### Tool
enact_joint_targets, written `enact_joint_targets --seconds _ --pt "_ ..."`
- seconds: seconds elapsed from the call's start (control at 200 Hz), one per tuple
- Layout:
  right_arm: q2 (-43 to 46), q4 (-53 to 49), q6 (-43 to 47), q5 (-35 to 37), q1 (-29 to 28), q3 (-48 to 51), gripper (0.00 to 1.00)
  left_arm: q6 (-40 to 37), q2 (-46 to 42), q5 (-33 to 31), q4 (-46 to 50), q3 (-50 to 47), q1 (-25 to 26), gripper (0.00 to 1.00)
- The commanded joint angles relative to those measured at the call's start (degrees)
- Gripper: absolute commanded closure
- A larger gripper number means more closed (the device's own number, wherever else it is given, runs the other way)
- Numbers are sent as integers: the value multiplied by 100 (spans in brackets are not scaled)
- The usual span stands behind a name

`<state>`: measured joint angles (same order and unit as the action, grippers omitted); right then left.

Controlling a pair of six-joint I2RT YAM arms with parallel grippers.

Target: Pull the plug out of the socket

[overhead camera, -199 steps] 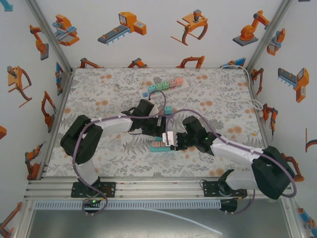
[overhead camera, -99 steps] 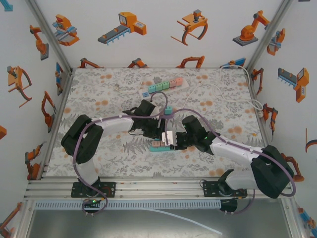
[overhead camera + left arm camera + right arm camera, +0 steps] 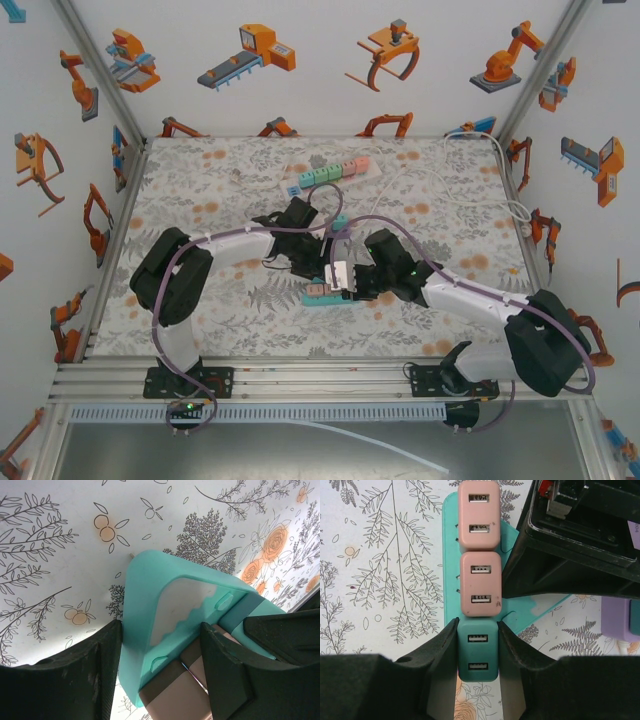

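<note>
The socket is a teal power strip [image 3: 312, 298] lying mid-table with a row of plugs in it. In the right wrist view, two pink USB plugs [image 3: 479, 582] sit on the socket [image 3: 451, 555]. A teal plug [image 3: 478, 650] sits at the near end of the row. My right gripper [image 3: 478, 630] is shut on that teal plug, one finger pressed against each side. My left gripper [image 3: 161, 630] straddles the socket's end [image 3: 150, 600], and its fingers [image 3: 100, 670] touch both sides. The two grippers meet over the strip [image 3: 330, 275].
A second power strip [image 3: 335, 172] with coloured plugs lies toward the back. A loose teal plug [image 3: 341, 220] rests between the two strips. A white cable [image 3: 515, 205] runs along the right wall. The enclosure walls stand close on three sides.
My left gripper's fingers have narrowed onto the socket's end. Both arms have shifted slightly, and the right gripper has stayed closed on the teal plug.
</note>
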<state>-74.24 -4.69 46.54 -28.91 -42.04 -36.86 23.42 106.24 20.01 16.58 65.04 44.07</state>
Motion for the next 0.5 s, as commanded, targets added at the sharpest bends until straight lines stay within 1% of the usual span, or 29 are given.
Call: enact_joint_targets --seconds 0.0,0.125,0.31,0.496 --pt "271 511 74 -526 -41 -574 89 -550 801 -1880 1243 -469 31 44" --pt "390 465 9 -542 -65 -592 94 -568 1011 -2036 1370 -335 41 46" --pt "487 286 -38 -428 -179 -637 99 -532 1098 -2097 1383 -243 40 46" --pt "848 47 -110 -306 -190 -638 100 -508 1052 -2133 1304 -271 40 46"
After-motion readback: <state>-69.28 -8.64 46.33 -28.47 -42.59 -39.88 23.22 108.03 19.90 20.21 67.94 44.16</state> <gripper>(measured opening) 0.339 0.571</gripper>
